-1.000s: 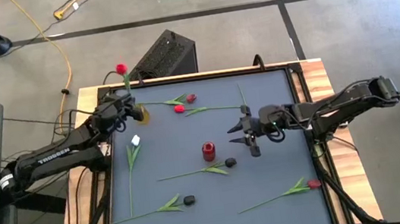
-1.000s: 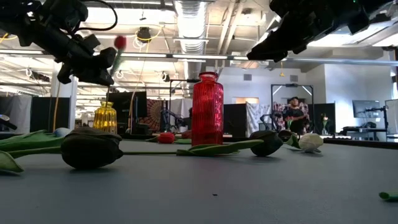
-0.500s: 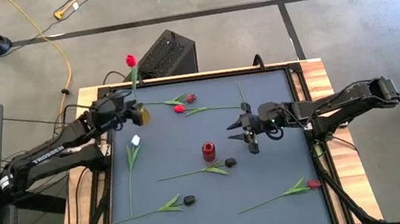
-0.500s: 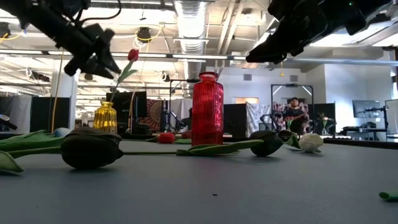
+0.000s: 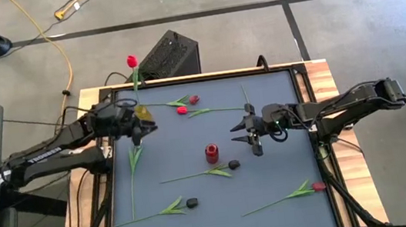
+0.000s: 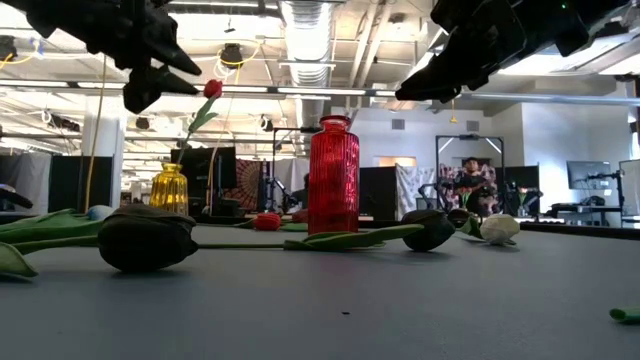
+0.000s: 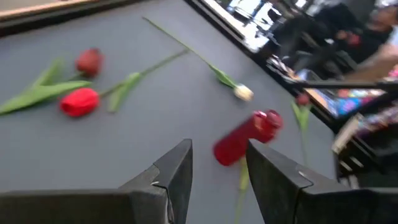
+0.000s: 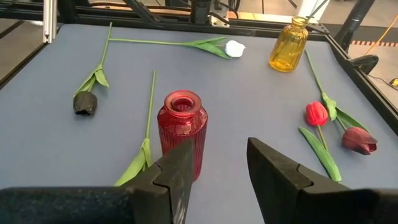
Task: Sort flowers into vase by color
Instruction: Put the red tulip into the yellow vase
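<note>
Left gripper (image 5: pixel 133 127): hovering over the table's left rear part, just beside the yellow vase (image 5: pixel 143 114); fingers spread, clamping nothing, as the left wrist view shows.
Red tulip in vase (image 5: pixel 132 61): standing in the yellow vase, stem leaning outward past the table's rear edge, bud about level with the gripper's fingers in the low view (image 6: pixel 212 88).
Change since a second ago: gripping that red tulip's stem then, carrying it over the yellow vase; now letting go and pulling back toward the table's middle, tulip remaining in the vase.
Right gripper (image 5: pixel 246 131): hanging over the table's right middle, fingers apart, empty; staying where it was.
Red vase (image 5: pixel 212 153): standing upright near the table's centre, just ahead of the right gripper, empty at its mouth in the right wrist view (image 8: pixel 181 132).
White tulip (image 5: pixel 138 143): lying just below the left gripper, stem running toward the front edge.
Two red tulips (image 5: pixel 182 110): lying side by side near the rear edge, right of the yellow vase.
Black tulips (image 5: pixel 233 165): one lying just right of the red vase, another (image 5: pixel 191 202) nearer the front.
Front red tulip (image 5: pixel 318 187): lying by the right front corner.
Table (image 5: pixel 273 175): dark grey mat, wooden border.
</note>
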`<state>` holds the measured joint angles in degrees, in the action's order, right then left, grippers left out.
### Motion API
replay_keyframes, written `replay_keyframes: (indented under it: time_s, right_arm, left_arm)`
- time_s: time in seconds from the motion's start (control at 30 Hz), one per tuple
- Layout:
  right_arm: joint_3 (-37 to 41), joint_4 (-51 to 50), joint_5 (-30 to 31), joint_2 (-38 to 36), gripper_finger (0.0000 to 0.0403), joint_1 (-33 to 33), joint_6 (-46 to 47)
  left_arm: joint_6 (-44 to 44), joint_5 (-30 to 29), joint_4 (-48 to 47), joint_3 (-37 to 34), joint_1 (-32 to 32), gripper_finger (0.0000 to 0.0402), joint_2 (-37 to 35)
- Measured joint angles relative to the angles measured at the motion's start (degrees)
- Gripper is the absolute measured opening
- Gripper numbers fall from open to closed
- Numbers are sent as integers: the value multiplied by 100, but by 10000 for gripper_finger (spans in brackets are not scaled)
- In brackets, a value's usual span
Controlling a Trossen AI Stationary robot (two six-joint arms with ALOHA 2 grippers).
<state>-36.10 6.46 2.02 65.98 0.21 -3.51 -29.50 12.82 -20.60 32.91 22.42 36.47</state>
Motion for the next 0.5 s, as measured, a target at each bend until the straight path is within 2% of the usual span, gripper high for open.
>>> replay_keyframes:
  time_s: [0.2, 0.37, 0.5]
  right_arm:
    - [0, 0, 0, 0, 175, 0, 0]
    - [0, 2, -2, 0, 175, -16, -83]
    - [0, 2, 21, 0, 175, -118, -84]
  left_arm:
    - [-429, 92, 74, 2, -792, 132, 150]
    - [-939, 341, 148, 5, -1116, 132, 357]
    - [-819, 277, 387, 5, -1322, 132, 656]
